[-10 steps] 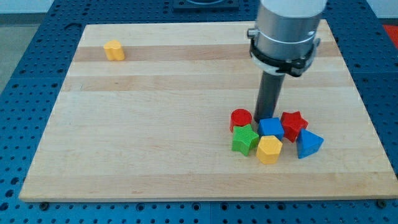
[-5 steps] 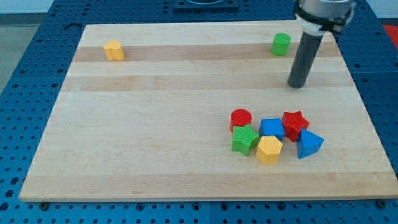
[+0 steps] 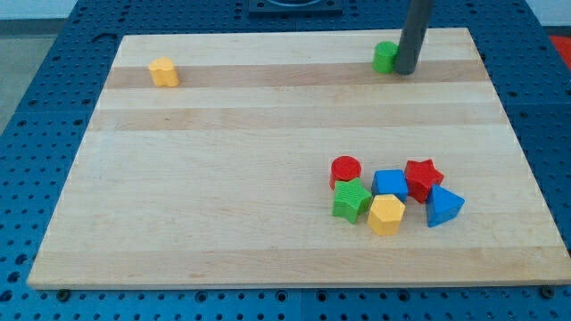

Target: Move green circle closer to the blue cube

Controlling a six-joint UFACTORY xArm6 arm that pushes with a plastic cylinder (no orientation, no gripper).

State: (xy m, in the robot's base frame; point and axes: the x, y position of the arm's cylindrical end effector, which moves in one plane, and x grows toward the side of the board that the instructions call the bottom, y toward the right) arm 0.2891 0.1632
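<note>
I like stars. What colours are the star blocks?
Red and green: the star blocks, clear in the camera view.

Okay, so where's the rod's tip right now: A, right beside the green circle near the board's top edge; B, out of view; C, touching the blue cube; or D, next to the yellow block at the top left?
A: my tip stands against the right side of the green circle near the view's top, far from the blue cube.

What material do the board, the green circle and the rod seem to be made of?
Board: pale wood, visible grain and plank strips, smooth matte. Green circle: probably painted wood or plastic, uniform colour. Rod, my tip beside the circle's right: dark, matte, perhaps metal or plastic.
</note>
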